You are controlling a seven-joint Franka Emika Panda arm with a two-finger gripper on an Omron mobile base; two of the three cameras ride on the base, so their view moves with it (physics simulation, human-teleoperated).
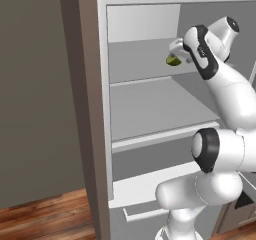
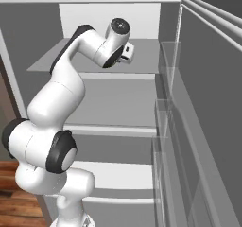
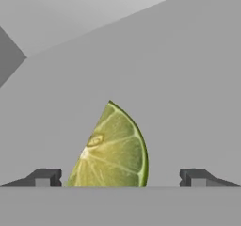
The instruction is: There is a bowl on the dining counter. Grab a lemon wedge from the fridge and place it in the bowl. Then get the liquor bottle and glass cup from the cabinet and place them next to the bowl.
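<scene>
With the fridge [image 1: 145, 109] standing open, I see my gripper [image 3: 120, 177] reaching onto its top shelf [image 1: 135, 64], jaws spread wide apart. Between the two dark fingertips [image 3: 44, 177] sits the lemon wedge [image 3: 113, 149], cut face toward the hand camera, touching neither tip. From the left base camera, the wedge lies mid-shelf, near the right-hand side wall.

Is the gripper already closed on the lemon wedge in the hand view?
No: the gripper stands wide open, its fingertips clear of the lemon wedge on either side.
</scene>
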